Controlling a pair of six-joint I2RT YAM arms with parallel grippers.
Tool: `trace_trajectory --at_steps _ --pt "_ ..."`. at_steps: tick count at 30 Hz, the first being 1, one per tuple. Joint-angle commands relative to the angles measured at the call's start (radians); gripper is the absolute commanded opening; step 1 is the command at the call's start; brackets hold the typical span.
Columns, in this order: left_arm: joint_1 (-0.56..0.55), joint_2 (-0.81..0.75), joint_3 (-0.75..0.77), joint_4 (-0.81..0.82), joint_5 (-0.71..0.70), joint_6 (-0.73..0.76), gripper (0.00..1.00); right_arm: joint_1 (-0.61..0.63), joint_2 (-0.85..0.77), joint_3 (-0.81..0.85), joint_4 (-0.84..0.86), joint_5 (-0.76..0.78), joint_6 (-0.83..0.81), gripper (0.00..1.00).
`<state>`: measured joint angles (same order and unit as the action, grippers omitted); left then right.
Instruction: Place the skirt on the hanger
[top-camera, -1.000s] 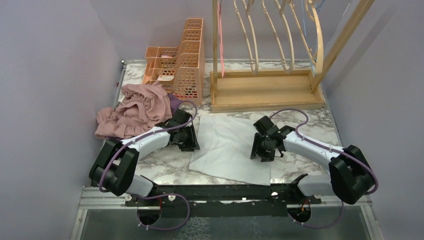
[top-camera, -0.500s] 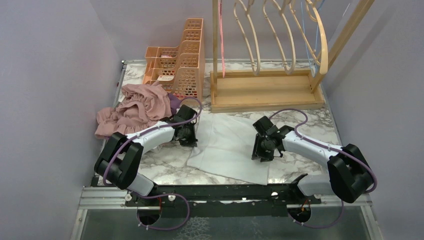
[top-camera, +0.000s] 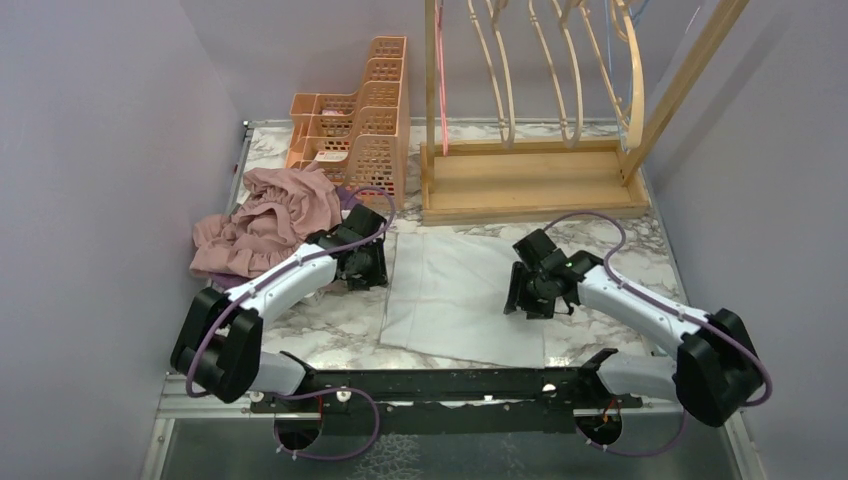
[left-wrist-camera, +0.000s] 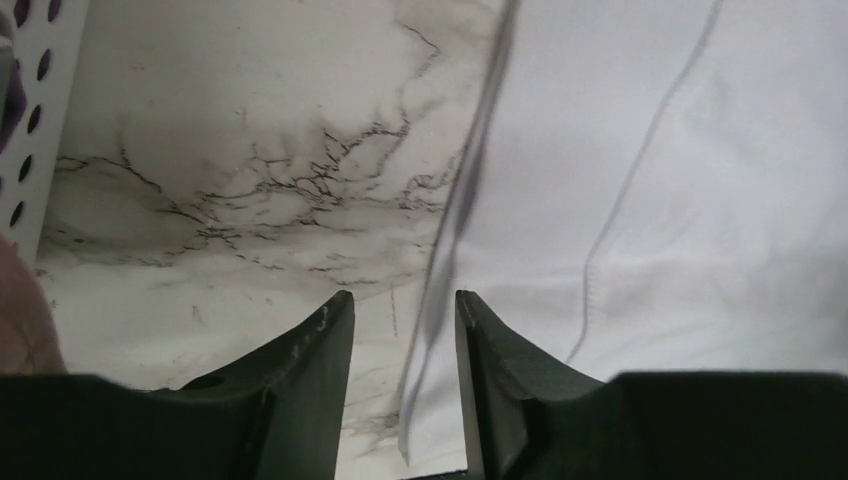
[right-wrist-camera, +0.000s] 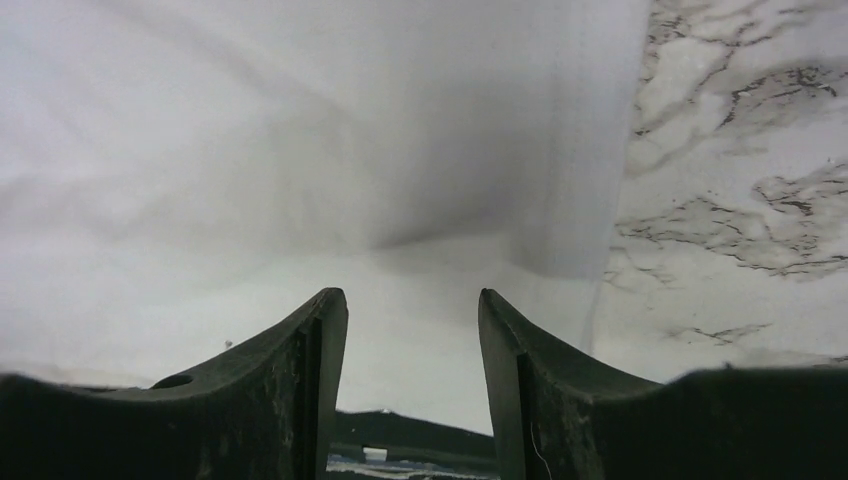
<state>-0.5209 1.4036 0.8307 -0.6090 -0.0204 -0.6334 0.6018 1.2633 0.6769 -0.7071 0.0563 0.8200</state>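
Note:
The white skirt (top-camera: 455, 295) lies flat on the marble table between my arms. My left gripper (top-camera: 366, 264) is open at the skirt's left edge. In the left wrist view the skirt (left-wrist-camera: 690, 180) has its raised hem running between the open gripper (left-wrist-camera: 403, 312). My right gripper (top-camera: 528, 292) is open and low over the skirt's right part. In the right wrist view the open gripper (right-wrist-camera: 412, 305) frames mostly the white skirt (right-wrist-camera: 300, 150). Several wooden hangers (top-camera: 560, 70) hang on the wooden rack (top-camera: 530, 185) at the back.
A heap of pink clothes (top-camera: 265, 222) lies at the left, just behind my left arm. An orange perforated organizer (top-camera: 358, 125) stands at the back left beside the rack. Purple walls close in on both sides.
My left gripper has moved a little back and left along the skirt's left edge, and that edge has shifted. My right gripper has shifted slightly. The hangers are swaying.

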Motion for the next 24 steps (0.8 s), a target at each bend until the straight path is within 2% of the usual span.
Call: trace_trajectory --at_steps 1,6,11,14,19,22,24 --pt "0.001 -0.106 0.0 -0.029 0.158 0.016 0.46 -0.002 -0.118 0.047 -0.053 -0.104 -0.117 0.57" --pt "-0.004 -0.131 -0.106 -0.027 0.288 -0.03 0.45 -0.002 -0.108 0.002 -0.097 -0.254 -0.116 0.57" --pt "-0.014 -0.115 -0.156 0.004 0.342 -0.049 0.37 -0.002 -0.114 -0.078 -0.075 -0.317 -0.083 0.57" --pt "-0.026 -0.094 -0.181 0.051 0.394 -0.058 0.38 -0.001 -0.084 -0.111 -0.06 -0.322 -0.074 0.57" --pt "-0.048 -0.048 -0.222 0.064 0.365 -0.081 0.35 -0.001 -0.023 -0.138 -0.065 -0.24 -0.013 0.56" --pt "-0.054 -0.044 -0.241 0.064 0.343 -0.097 0.22 -0.002 0.0 -0.143 -0.072 -0.2 0.028 0.56" --pt "-0.055 -0.05 -0.249 0.058 0.318 -0.113 0.03 -0.002 0.003 -0.142 -0.083 -0.172 0.054 0.55"
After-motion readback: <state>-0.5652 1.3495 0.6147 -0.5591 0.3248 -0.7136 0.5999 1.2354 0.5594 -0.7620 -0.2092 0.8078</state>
